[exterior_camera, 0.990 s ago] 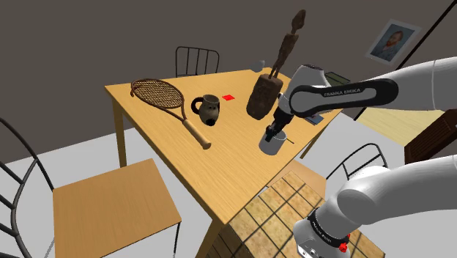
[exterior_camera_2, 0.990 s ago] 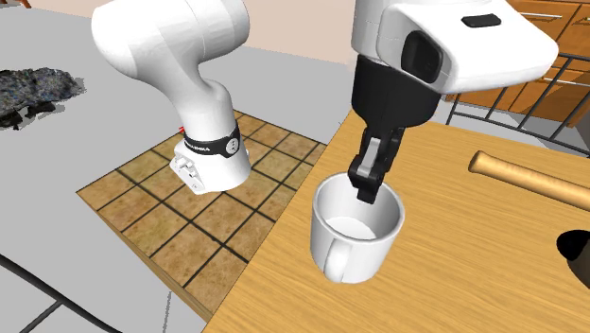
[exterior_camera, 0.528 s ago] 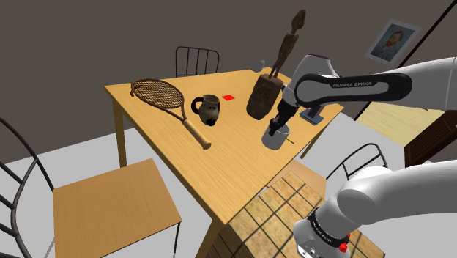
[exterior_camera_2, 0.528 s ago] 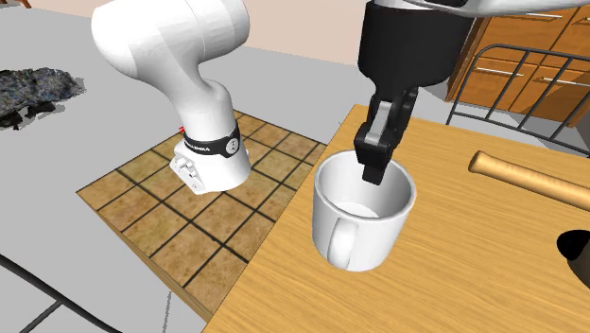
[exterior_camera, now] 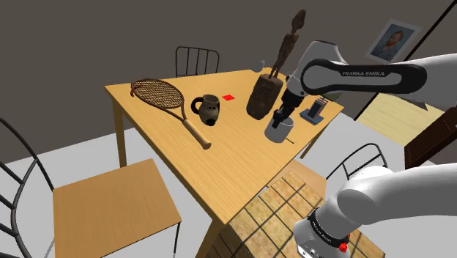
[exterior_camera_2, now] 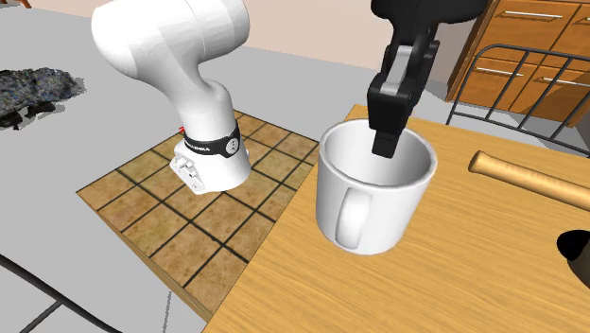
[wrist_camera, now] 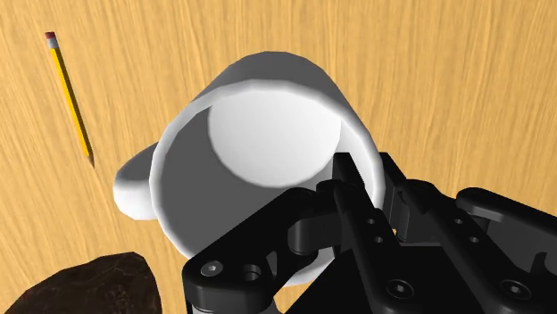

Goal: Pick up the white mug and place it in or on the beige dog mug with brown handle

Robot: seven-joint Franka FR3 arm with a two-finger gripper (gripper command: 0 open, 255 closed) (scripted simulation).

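White mug grabbed, not dropped off yet.
The gripper (wrist_camera: 361, 185) pinches the rim of the white mug (exterior_camera_2: 371, 194), one finger inside and one outside, near an edge of the table (exterior_camera: 242, 172). The dog mug (exterior_camera: 210, 110) sits well apart, so carrying it over and putting it down are left.

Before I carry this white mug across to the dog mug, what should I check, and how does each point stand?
1. Tool shut on the white mug rim, one finger inside, one outside: ok.
2. White mug lifted off the table: cannot tell.
3. Dog mug upright, nothing on top: ok.
4. Room from the statue: not ok, it stands close beside the white mug.
5. Racket lies flat near the dog mug, probably below the path: ok.
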